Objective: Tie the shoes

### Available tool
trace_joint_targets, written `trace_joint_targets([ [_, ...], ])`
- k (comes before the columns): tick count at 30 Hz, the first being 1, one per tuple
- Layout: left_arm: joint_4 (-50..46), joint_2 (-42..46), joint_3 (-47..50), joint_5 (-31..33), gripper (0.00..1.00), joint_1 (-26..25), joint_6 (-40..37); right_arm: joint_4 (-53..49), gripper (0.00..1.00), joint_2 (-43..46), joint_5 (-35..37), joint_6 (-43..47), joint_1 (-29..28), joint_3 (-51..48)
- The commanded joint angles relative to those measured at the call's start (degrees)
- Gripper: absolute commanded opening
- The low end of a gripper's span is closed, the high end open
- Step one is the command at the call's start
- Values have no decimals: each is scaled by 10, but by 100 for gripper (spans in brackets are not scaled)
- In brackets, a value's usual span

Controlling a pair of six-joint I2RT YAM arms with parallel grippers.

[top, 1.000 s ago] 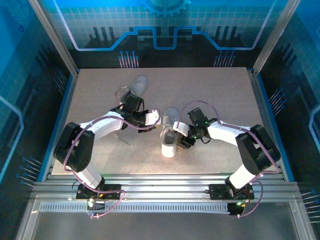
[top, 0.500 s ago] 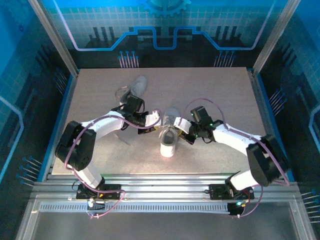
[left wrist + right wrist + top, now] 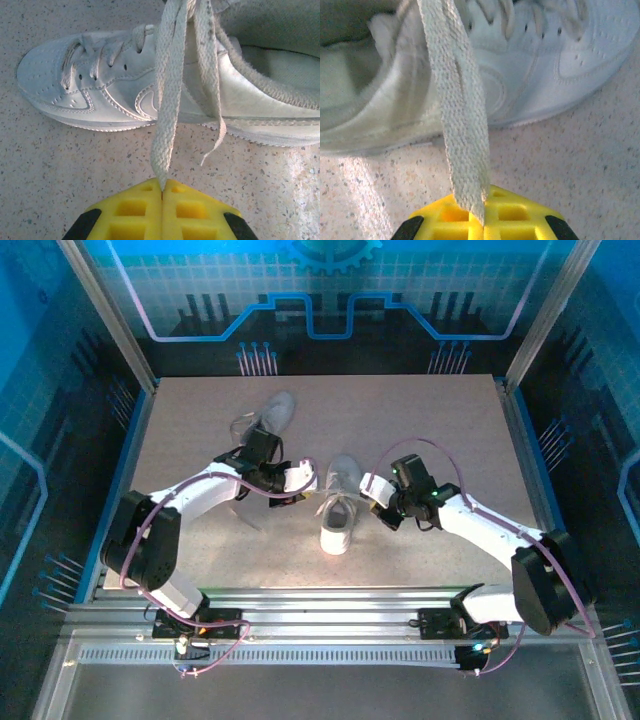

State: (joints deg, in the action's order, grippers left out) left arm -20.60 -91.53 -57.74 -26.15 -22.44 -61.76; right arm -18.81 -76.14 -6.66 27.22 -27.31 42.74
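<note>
A white sneaker [image 3: 339,506] lies mid-table, toe pointing away from the arm bases, also seen from its side in the left wrist view as the sneaker [image 3: 100,85] and in the right wrist view as the sneaker [image 3: 535,60]. My left gripper [image 3: 303,480] sits at its left, shut on a lace [image 3: 167,100] drawn taut between the yellow pads [image 3: 125,210]. My right gripper [image 3: 370,486] sits at its right, shut on the other lace [image 3: 460,115]. A second, greyer sneaker [image 3: 270,416] lies farther back behind the left arm.
The speckled table [image 3: 440,420] is walled by a blue frame on both sides. A metal rail [image 3: 320,605] runs along the near edge by the arm bases. A loose thin lace end [image 3: 217,145] hangs beside the held one.
The right gripper has shut on its lace and drawn up and slightly to the right, pulling its lace taut; the left has barely moved.
</note>
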Motion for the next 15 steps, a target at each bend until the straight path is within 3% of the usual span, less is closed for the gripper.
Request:
trace_joint_targets([
  [1, -21, 18, 0, 12, 0, 8, 7, -74, 0, -1, 37, -19, 6, 30],
  [7, -13, 23, 10, 25, 0, 19, 24, -138, 0, 6, 71, -24, 7, 57],
  [15, -1, 35, 31, 54, 0, 38, 52, -186, 0, -29, 60, -37, 7, 105],
])
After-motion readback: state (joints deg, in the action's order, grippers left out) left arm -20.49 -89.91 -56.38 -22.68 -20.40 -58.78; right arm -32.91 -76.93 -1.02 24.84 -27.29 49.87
